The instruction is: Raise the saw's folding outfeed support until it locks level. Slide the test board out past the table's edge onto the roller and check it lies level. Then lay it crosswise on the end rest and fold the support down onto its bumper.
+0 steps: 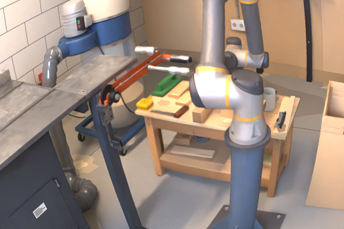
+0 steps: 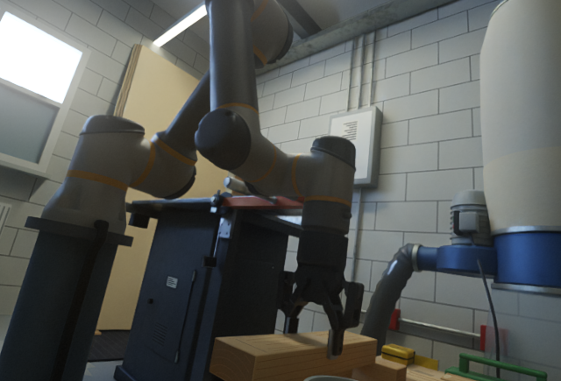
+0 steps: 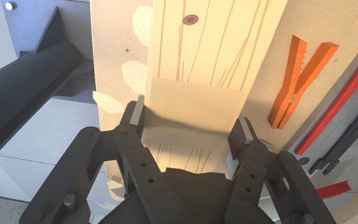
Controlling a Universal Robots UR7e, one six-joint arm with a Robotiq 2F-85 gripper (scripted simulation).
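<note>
My gripper [image 3: 189, 122] [image 2: 327, 322] points straight down over the wooden workbench, its fingers on either side of the pale test board [image 3: 202, 69] [image 2: 290, 356] that lies flat on the bench top. The saw's orange folding outfeed support [image 1: 138, 71] reaches out from the table's edge [image 1: 114, 71] toward the bench, raised about level, with its steel roller [image 1: 169, 70] and end rest [image 1: 146, 51] at the far end. The arm hides the gripper from the side camera. The gripper is closed on the test board across its width.
A cardboard box [image 1: 331, 150] stands on the floor to the right. On the bench lie an orange clothespin [image 3: 297, 86], a red pencil [image 3: 339, 103], a green push block [image 1: 167, 85], a yellow tape measure [image 1: 144, 103] and a mug [image 1: 269, 98]. The dust collector [image 1: 100, 16] stands behind the saw.
</note>
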